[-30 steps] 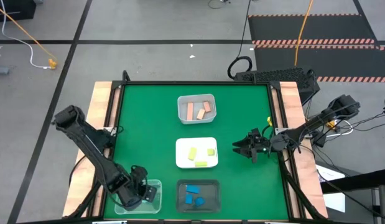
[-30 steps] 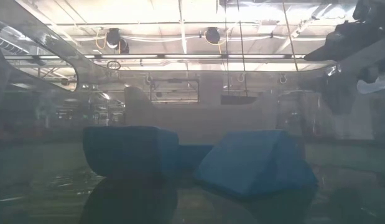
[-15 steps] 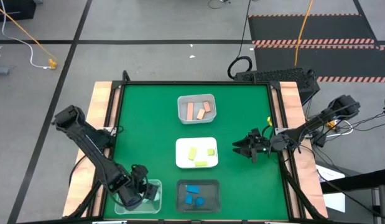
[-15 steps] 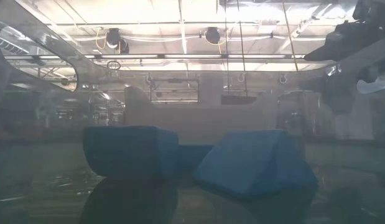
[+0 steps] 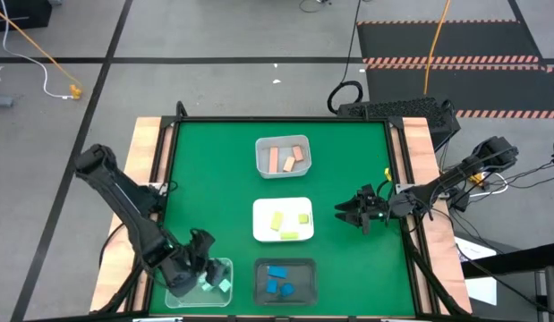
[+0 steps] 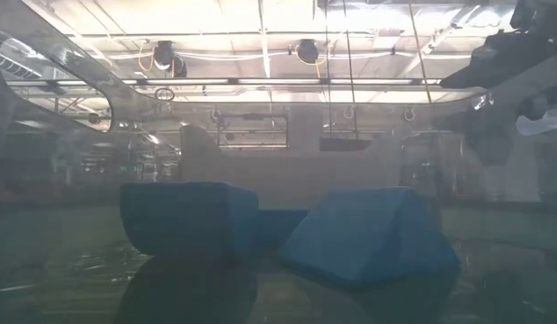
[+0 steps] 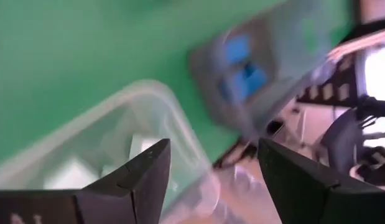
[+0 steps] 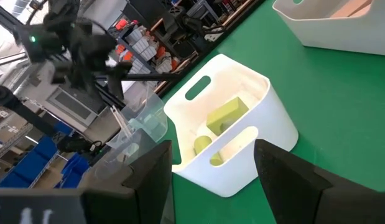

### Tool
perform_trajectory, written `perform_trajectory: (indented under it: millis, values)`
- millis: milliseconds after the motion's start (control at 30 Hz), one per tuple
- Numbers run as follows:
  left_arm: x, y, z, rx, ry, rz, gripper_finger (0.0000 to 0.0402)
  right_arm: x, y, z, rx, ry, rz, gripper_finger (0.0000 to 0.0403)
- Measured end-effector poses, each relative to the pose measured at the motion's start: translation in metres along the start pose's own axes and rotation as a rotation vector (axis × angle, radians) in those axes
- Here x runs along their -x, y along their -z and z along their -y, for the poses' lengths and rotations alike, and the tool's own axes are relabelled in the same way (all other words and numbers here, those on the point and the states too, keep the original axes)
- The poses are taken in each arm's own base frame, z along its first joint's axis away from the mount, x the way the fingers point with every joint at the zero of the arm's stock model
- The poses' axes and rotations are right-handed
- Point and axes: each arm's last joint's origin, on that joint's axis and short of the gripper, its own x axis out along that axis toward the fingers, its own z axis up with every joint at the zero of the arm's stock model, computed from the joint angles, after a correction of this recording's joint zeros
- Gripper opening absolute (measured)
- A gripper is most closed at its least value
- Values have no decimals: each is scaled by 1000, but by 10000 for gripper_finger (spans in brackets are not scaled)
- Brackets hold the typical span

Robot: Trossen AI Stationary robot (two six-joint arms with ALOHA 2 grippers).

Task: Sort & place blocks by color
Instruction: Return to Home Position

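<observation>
Splayed wide, empty, over clear glossy bin (image 5: 225,266) of mint cubes (image 5: 222,286): left gripper (image 5: 201,266). Well right of bin, right gripper (image 5: 346,214) likewise parted. Wedge-shaped blue block (image 6: 368,238) among other blue ones in low view.

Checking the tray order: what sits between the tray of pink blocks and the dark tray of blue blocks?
The white tray holding the yellow-green blocks lies directly between them; the high view shows this.
</observation>
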Motion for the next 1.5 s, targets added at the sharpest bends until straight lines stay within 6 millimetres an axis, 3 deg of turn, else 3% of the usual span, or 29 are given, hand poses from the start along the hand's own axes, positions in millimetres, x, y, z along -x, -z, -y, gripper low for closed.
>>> perform_trajectory:
  millis: [167,667,1000,1233,1500]
  values:
    - [28,-21,-3,-93,35,134,239,0,0,0,-1,-2,1,219]
    - [96,-108,-48,-109,-232,319,239,0,0,0,0,0,0,219]
    - [125,-136,-74,-27,-319,390,239,0,0,0,0,-1,0,219]
    - [124,-143,-84,-58,-322,427,239,0,0,0,0,-1,0,219]
    - [82,-150,-90,-228,-194,465,239,0,0,0,0,-1,0,219]
